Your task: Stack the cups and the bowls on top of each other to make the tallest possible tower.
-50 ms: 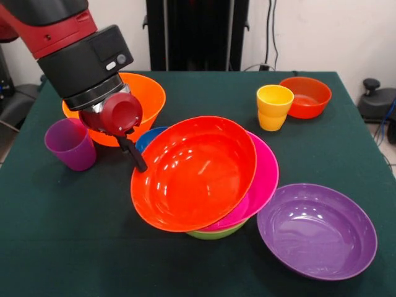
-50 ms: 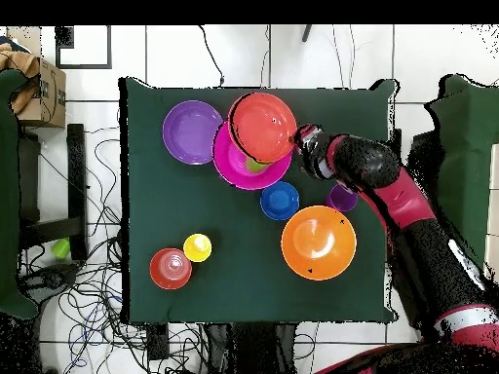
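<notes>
The tower (image 1: 204, 185) stands near the middle of the green worktop (image 1: 62, 247). A large red-orange bowl (image 1: 193, 173) is on top, tilted so its opening faces the camera. Under it sits a pink bowl (image 1: 266, 179), and a lime bowl (image 1: 213, 234) shows as a sliver at 6 o'clock below both. No green cup is visible inside the pile in the front view; overhead, a bit of green (image 2: 255, 167) shows between the top bowl and the pink one.

The hand (image 1: 135, 154) hangs at 9 o'clock of the tower, just beside the red-orange rim. Only one dark finger is plain, but the hand is closed, and it holds nothing that can be seen.

A small blue bowl (image 1: 148, 137) peeks out behind the tower at 10 o'clock. The large orange bowl (image 1: 145, 96) is beyond it, partly hidden by the arm (image 1: 74, 43). The purple cup (image 1: 70, 143) stands upright at 9 o'clock, apart from the hand. The purple bowl (image 1: 317, 230) rests at 4 o'clock, close to the pink rim. The yellow cup (image 1: 274, 107) stands at 1 o'clock, just beside the small red-orange bowl (image 1: 306, 96).

No writing or labels can be read.
</notes>
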You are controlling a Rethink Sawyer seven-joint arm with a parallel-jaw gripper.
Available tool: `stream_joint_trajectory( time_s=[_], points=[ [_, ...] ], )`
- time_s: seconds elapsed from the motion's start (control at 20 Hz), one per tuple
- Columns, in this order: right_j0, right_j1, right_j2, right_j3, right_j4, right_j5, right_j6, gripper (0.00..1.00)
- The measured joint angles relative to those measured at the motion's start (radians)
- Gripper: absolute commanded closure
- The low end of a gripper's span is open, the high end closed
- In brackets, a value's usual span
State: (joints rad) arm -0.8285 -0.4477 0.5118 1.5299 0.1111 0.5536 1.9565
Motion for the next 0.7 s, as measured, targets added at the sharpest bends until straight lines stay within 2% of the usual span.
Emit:
stream_joint_trajectory(
  time_s=[0.45,0.7],
  points=[
    [-0.004,-0.008,0.0,0.002,-0.005,0.0,0.0,1.0],
    [-0.003,-0.07,0.0,0.057,-0.005,0.0,0.0,1.0]
  ],
)
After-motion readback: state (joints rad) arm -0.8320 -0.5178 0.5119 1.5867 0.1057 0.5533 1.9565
